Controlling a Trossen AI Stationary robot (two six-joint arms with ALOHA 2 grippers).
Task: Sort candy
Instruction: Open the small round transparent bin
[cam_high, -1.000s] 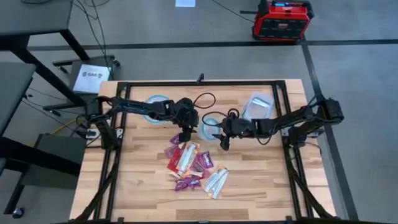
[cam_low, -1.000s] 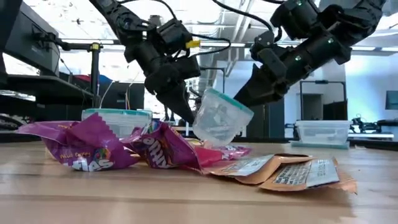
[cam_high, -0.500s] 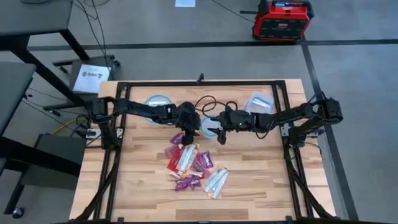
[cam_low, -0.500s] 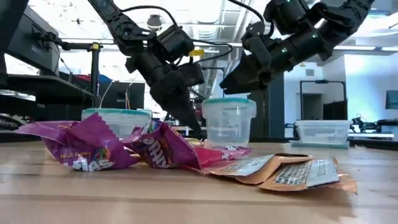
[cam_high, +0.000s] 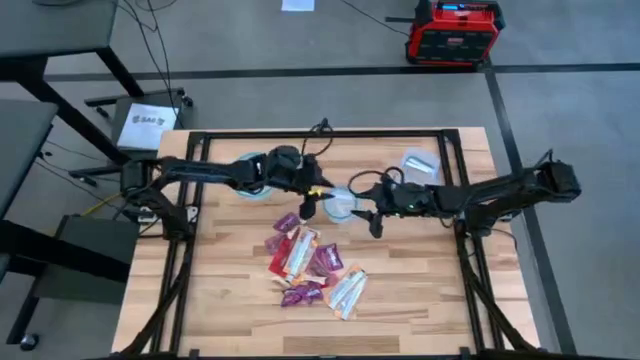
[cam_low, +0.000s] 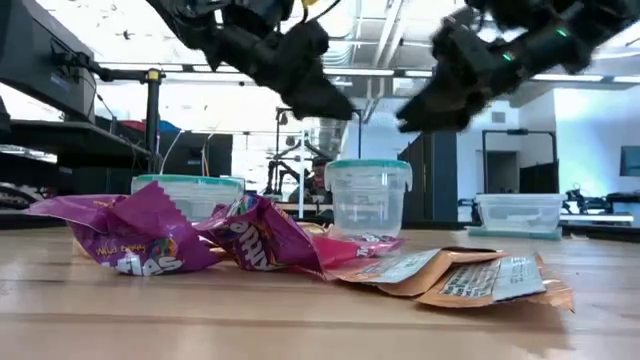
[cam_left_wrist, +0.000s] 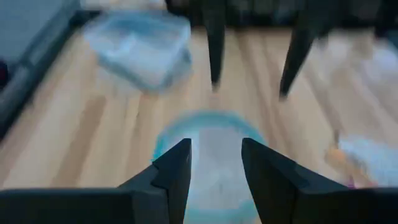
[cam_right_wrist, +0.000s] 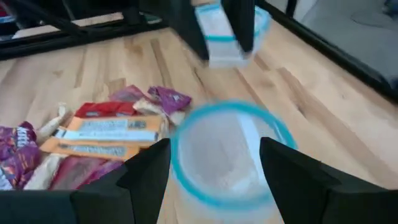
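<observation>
Wooden table (cam_high: 200, 300): round container (cam_high: 340, 204) now set upright, released; left gripper (cam_high: 310, 207) and right gripper (cam_high: 375, 222) lifted clear, fingers spread, empty. Candy (cam_high: 310, 265) heaped just beside, unsorted.

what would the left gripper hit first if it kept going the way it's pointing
Most likely the round clear tub with the blue rim: in the left wrist view it sits straight ahead between the open fingers of the left gripper. The gripper hangs above it in the low view, so how far off it is stays unclear.
</observation>
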